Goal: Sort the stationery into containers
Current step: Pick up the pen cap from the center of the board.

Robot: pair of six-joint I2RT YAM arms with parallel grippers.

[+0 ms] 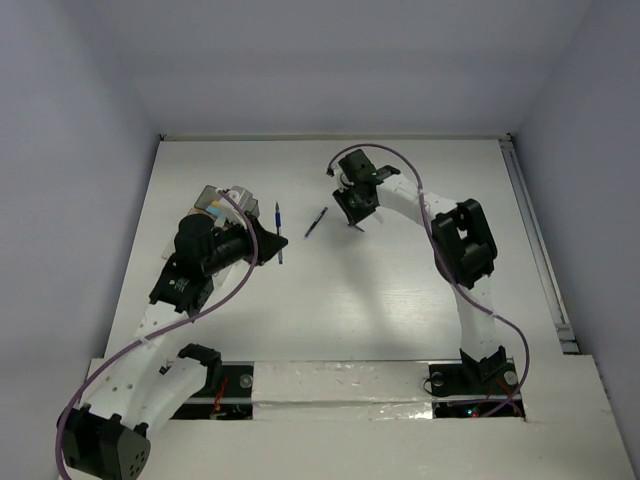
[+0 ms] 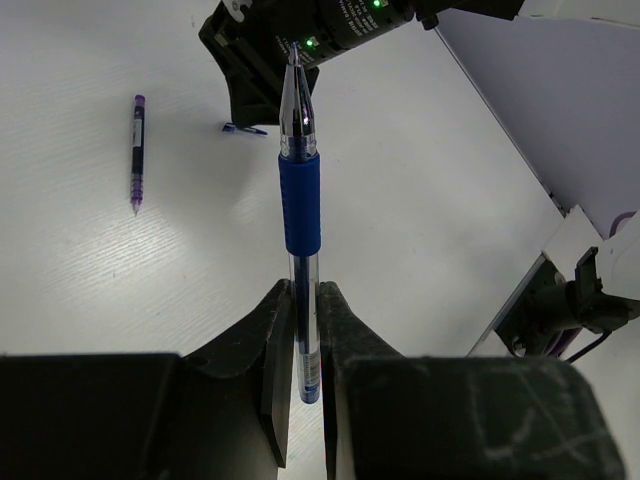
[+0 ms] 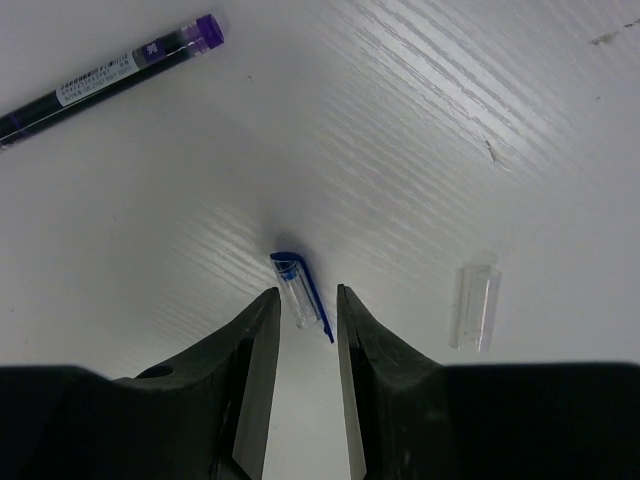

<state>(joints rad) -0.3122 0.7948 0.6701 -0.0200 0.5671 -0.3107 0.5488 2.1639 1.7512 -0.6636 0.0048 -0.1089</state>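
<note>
My left gripper (image 1: 272,241) (image 2: 303,286) is shut on a blue pen (image 1: 278,214) (image 2: 300,190), gripping its clear rear end, the tip pointing away. My right gripper (image 1: 357,207) (image 3: 306,290) is open and low over the table, its jaws on either side of a small clear pen cap with a blue clip (image 3: 300,287) (image 2: 243,128), not touching it. A thin dark pen with a purple end (image 1: 316,222) (image 2: 137,150) (image 3: 110,75) lies between the grippers. The clear-grey containers (image 1: 218,198) stand at the left, partly hidden behind my left arm.
A small clear plastic tube (image 3: 475,305) lies on the table to the right of the right gripper. The white table has a raised wall at the back and a rail along its right edge (image 1: 535,240).
</note>
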